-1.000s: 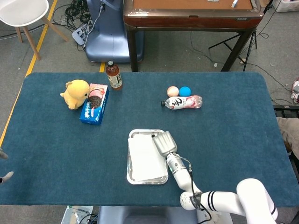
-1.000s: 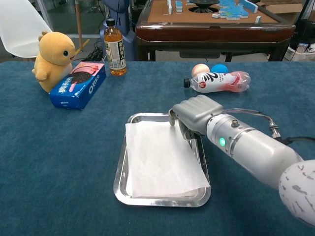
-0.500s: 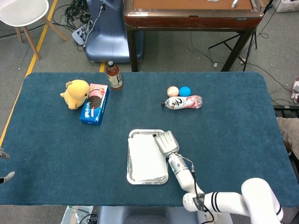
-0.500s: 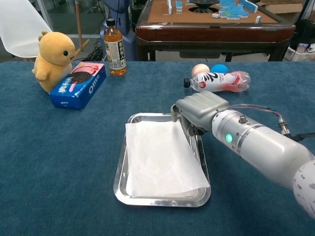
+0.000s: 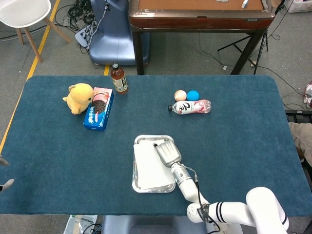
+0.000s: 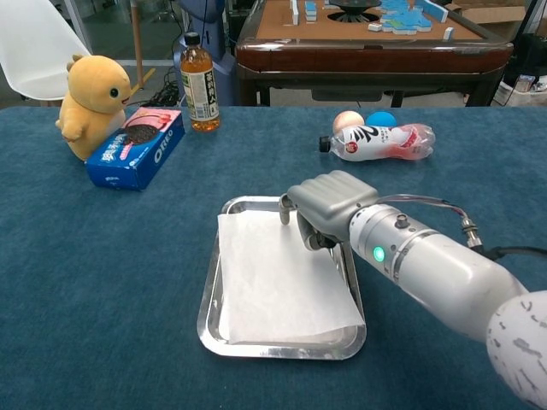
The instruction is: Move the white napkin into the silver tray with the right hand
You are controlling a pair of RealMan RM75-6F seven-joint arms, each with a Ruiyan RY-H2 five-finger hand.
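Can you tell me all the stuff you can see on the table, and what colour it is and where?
Napkin: 1, white, lying in the tray.
Tray: 1, silver, near middle of the table.
Plush toy: 1, yellow, far left.
Cookie box: 1, blue, beside the plush toy.
Tea bottle: 1, brown, upright at the far edge.
Drink bottle: 1, clear with pink, lying far right.
Balls: 2, one peach, one blue, behind the drink bottle.
Table: 1, dark blue cloth.
Right hand: 1, grey, over the tray's far right, fingers curled onto the napkin.

— What lies at my far left on the desk (image 6: 102,282)?
— A yellow plush toy (image 6: 92,103), a blue cookie box (image 6: 137,147), an upright tea bottle (image 6: 198,82).
— And far right?
— A lying bottle (image 6: 380,142), two balls (image 6: 363,120) behind it.
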